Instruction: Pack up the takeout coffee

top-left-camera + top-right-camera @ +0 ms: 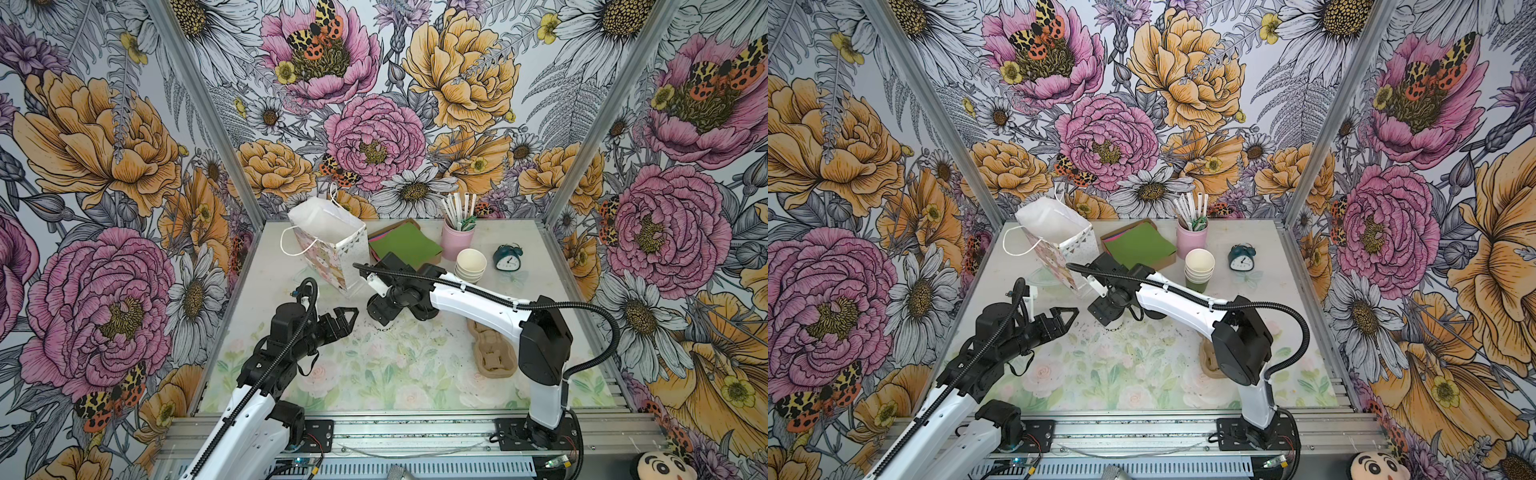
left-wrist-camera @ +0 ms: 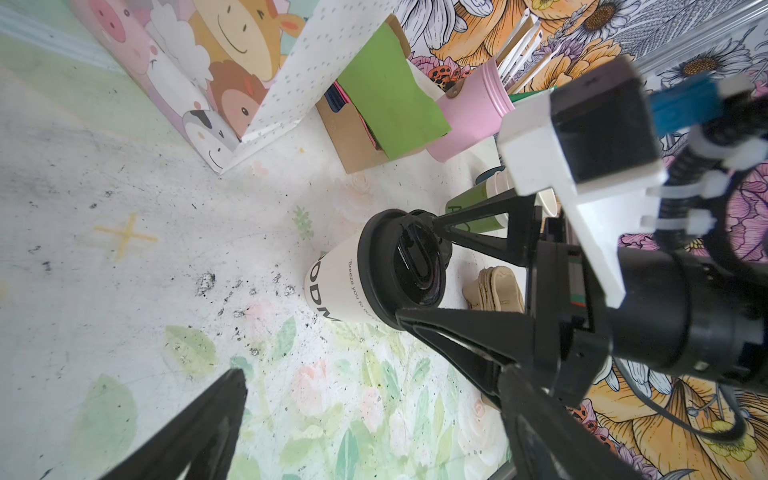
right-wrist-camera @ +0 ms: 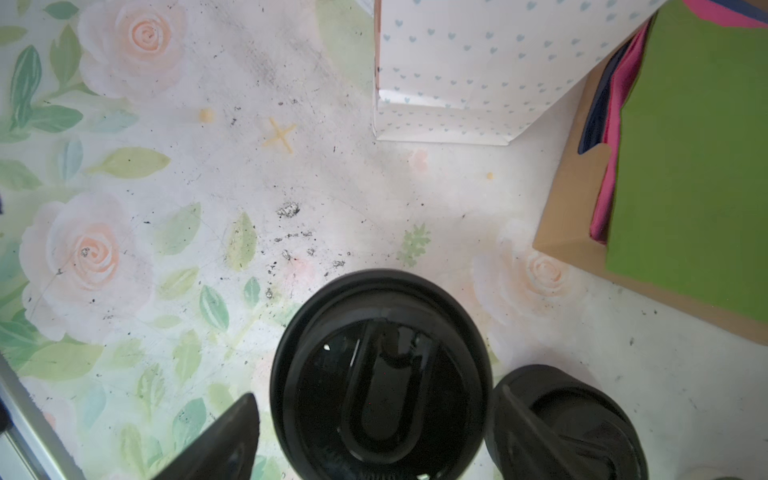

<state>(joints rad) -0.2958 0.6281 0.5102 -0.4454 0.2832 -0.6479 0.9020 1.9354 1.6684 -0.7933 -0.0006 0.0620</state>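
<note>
- The left pincer (image 1: 351,321) hangs over the surface (image 1: 374,374) with its jaws wide and nothing between them. It sits short of the cup, likely to leave the other arm room.
- The gift bag (image 1: 328,245) stands upright at the back left with its mouth open upward, presumably so the cup can go in from above. Its bottom edge is visible in both wrist views.
- The takeout coffee (image 2: 345,286) stands upright on the surface near the bag's front corner, black lid on. In both top views the right arm's wrist covers nearly all of it, and only a sliver of lettered wall shows.
- The right pincer (image 3: 376,395) reaches down from above with its jaws wide, one on each side of the lid — set, I judge, for a side grasp that keeps the cup upright. I cannot tell whether the pads touch the cup yet, because in the wrist view the lid hides the wall below it.
- The pile of spare lids (image 3: 590,411) sits just beside the cup, partly behind one finger — a tight fit for that jaw.
- Further right stand the stack of lidless cups (image 1: 471,266) and the cardboard carrier (image 1: 494,353), the carrier partly hidden by the right arm.
</note>
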